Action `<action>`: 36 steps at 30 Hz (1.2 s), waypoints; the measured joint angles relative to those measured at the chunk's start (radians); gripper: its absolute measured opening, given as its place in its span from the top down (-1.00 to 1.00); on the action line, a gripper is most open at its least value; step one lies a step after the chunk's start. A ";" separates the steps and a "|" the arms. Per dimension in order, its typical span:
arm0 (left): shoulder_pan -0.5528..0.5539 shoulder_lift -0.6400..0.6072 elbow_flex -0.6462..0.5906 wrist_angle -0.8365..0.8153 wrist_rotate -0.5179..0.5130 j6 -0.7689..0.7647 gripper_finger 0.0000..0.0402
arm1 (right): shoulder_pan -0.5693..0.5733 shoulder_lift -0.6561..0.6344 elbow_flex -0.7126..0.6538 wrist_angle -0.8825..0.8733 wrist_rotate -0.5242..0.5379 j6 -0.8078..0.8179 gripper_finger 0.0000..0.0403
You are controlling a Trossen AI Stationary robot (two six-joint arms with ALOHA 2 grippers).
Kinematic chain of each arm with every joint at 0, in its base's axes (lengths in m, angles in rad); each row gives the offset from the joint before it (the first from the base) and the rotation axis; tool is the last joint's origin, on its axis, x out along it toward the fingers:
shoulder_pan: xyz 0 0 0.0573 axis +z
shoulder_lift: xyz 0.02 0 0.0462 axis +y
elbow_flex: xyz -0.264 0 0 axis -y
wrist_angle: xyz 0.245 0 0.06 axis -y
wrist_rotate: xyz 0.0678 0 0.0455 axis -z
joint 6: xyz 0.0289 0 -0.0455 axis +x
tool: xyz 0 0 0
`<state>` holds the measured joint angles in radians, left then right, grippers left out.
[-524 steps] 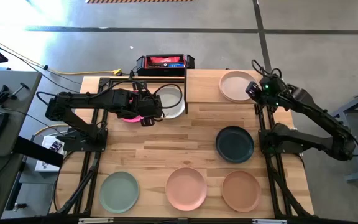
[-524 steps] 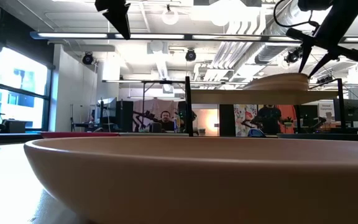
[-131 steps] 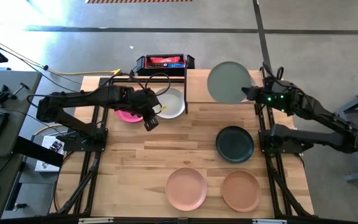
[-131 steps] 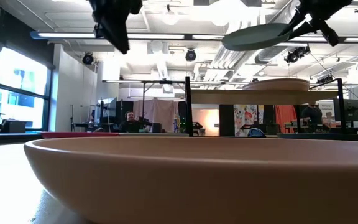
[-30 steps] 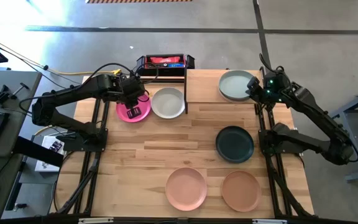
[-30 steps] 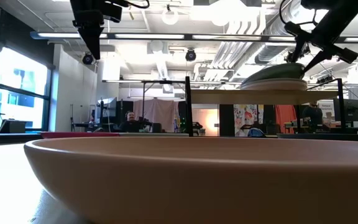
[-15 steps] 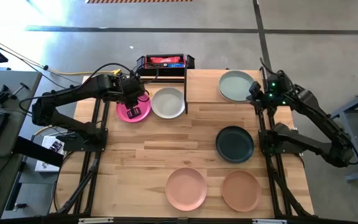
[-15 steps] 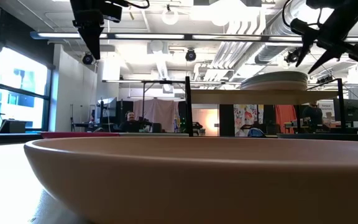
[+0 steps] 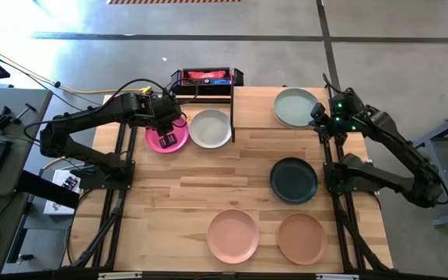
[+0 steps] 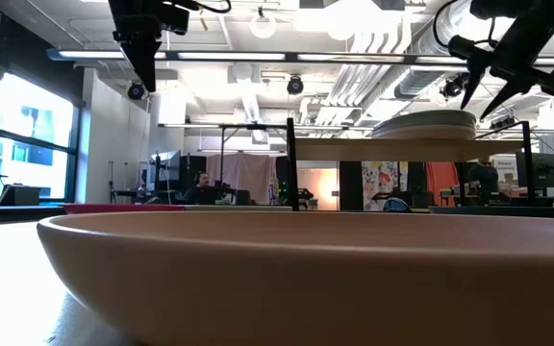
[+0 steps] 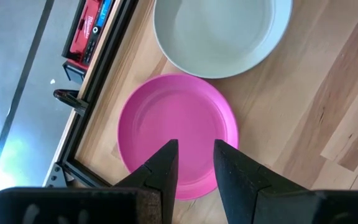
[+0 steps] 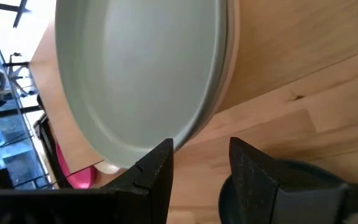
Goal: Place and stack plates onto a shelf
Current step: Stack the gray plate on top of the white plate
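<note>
Sage green plate (image 9: 295,106) flat, stacked on shelf (image 9: 255,117)

Left arm reached from the table's left edge toward its far left part, elbow bent, wrist pointing down. Left gripper (image 9: 167,124) hung above the tabletop, fingers (image 11: 160,168) parted by a narrow gap, nothing between them.

Right arm extended from the right edge toward the far right corner, forearm angled inward. Right gripper (image 9: 320,115) sat raised, tilted downward, fingers (image 12: 155,167) spread apart with nothing gripped. In the low view both grippers showed high, left gripper (image 10: 146,72) pointing straight down, right gripper (image 10: 484,94) slanted.
</note>
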<state>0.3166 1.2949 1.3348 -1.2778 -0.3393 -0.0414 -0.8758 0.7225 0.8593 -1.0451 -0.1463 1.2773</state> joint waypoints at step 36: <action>0.000 0.000 0.000 0.005 0.000 -0.007 0.55 | 0.363 0.192 0.000 0.356 0.096 0.032 0.33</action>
<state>0.3164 1.2953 1.3350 -1.2732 -0.3397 -0.0486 -0.5127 0.9143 0.8593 -0.6887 -0.0500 1.3092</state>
